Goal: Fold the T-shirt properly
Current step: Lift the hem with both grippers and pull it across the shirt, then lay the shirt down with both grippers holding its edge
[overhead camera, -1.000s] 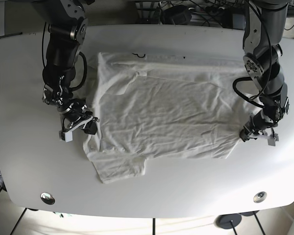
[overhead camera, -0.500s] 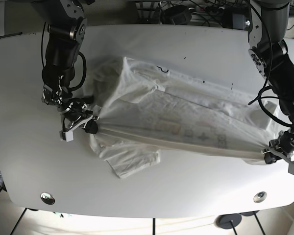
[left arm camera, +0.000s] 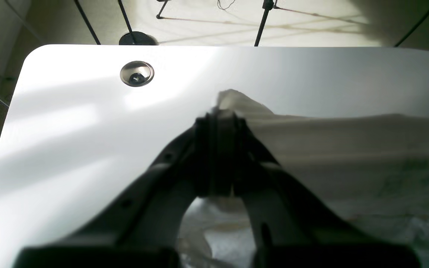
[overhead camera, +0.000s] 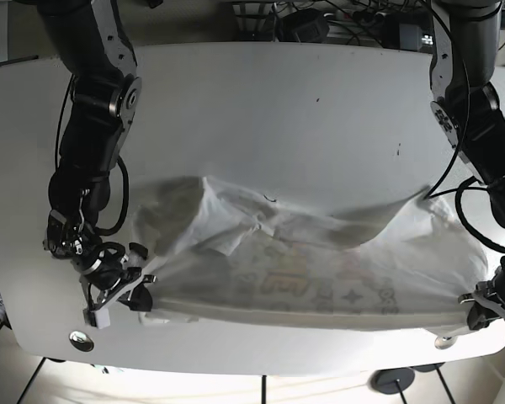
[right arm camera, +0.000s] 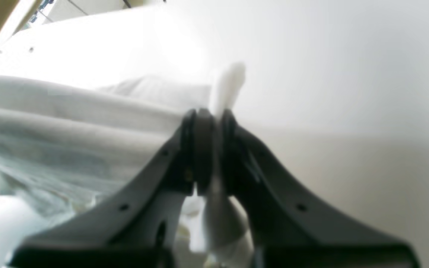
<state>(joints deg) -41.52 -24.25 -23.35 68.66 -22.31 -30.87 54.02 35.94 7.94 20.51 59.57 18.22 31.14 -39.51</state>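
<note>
The white T-shirt [overhead camera: 303, 269] hangs stretched between my two grippers near the table's front edge. Its far part trails on the table, and the coloured print [overhead camera: 290, 286] shows faintly through the cloth. My left gripper [overhead camera: 480, 316] is at the front right, shut on the shirt's right-hand edge. In the left wrist view the gripper [left arm camera: 220, 119] pinches a cloth corner and the shirt [left arm camera: 348, 149] runs off to the right. My right gripper [overhead camera: 139, 299] is at the front left, shut on the opposite edge. In the right wrist view the gripper [right arm camera: 209, 119] pinches cloth and the shirt [right arm camera: 69, 123] runs off to the left.
The white table [overhead camera: 261, 101] has a round metal grommet at the front left [overhead camera: 81, 340] and one at the front right [overhead camera: 442, 342], which also shows in the left wrist view [left arm camera: 137, 73]. Cables and gear [overhead camera: 337, 21] lie behind the back edge. Stand legs [left arm camera: 263, 22] are on the floor.
Both grippers have moved toward the table's front edge with the shirt's edge in them. The shirt has been lifted forward and turned, so the print shows through.
</note>
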